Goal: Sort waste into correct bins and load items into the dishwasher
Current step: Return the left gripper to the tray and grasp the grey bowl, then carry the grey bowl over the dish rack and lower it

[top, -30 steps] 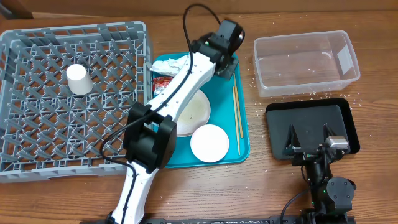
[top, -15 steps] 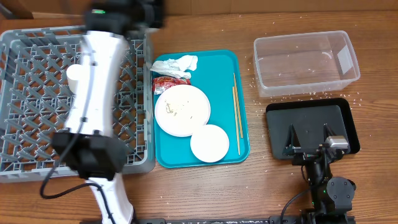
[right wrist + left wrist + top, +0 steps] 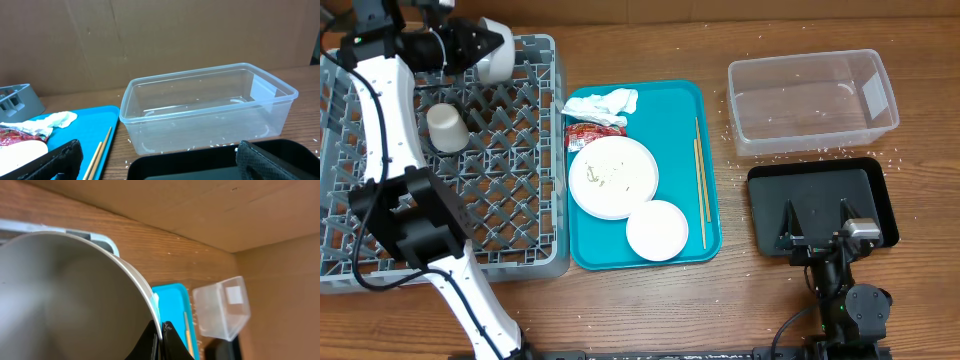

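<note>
My left gripper (image 3: 480, 47) is shut on the rim of a white bowl (image 3: 498, 54), held on its side above the far edge of the grey dish rack (image 3: 535, 150). In the left wrist view the bowl (image 3: 65, 295) fills the left half of the frame, its wall pinched between my fingertips (image 3: 161, 336). A cup (image 3: 447, 128) stands upside down in the rack. The teal tray (image 3: 670, 110) carries a crumpled napkin (image 3: 603, 103), a red wrapper (image 3: 588, 133), a plate (image 3: 613, 177), a bowl (image 3: 657, 230) and chopsticks (image 3: 700, 180). My right gripper (image 3: 817, 228) rests open over the black tray (image 3: 820, 185), holding nothing.
The clear tub (image 3: 812, 100) stands behind the black tray, with white rice grains (image 3: 730, 130) scattered on the wood around both. The right wrist view shows the clear tub (image 3: 207, 107), the chopsticks (image 3: 100, 150) and the napkin (image 3: 50, 120). A cardboard wall closes off the back.
My left arm has swung from the far end of the teal tray leftwards to the rack's far edge, carrying the bowl. The right arm has not moved.
</note>
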{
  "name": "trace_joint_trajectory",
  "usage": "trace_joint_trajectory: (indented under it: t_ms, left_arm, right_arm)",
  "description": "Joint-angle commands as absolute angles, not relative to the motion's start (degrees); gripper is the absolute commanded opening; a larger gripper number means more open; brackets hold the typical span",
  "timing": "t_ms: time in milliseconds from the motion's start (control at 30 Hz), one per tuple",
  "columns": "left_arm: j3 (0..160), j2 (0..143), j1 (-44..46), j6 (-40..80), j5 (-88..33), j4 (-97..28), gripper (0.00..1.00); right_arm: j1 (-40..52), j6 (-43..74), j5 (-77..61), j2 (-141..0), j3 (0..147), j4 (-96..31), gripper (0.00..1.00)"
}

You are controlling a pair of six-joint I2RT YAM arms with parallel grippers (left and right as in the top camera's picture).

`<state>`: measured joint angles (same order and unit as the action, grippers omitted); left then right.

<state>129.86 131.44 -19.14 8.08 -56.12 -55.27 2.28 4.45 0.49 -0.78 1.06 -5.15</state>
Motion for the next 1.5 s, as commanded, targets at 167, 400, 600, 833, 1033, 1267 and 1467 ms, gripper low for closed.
trace_joint_trajectory:
  t_ms: [167,400,600,833,1033,1267,1467]
  left_arm:
    - [130.28,137.6,-23.05,11.07,-74.26,-49.91,0.04]
    - [130.26,140.03,-25.17,15.88,-74.41,-48.64,0.04]
    - [130.23,140.9,-26.26,18.48,-74.19,-48.82,0.04]
    - [130.23,140.9,-28.27,22.15,-72.62,-49.06,0.14]
    - [130.26,140.88,-30.17,23.35,-69.95,-49.3,0.31]
    - [130.34,140.64,-31.81,25.82,-68.62,-49.74,0.5]
    - [130.37,138.76,-32.75,25.76,-68.36,-50.72,0.41]
  right_arm:
    - [2.57,4.25,1.23,-0.16,0.47,-4.8,1.0]
    - [2.57,4.25,1.23,-0.16,0.47,-4.8,1.0]
    - [2.57,4.25,1.23,-0.16,0.47,-4.8,1.0]
    - [2.57,4.27,1.23,-0.16,0.47,-4.8,1.0]
    - [2.57,4.25,1.23,-0.16,0.47,-4.8,1.0]
    - [2.57,4.25,1.23,-0.16,0.47,-4.8,1.0]
    - [2.57,4.25,1.23,-0.16,0.47,-4.8,1.0]
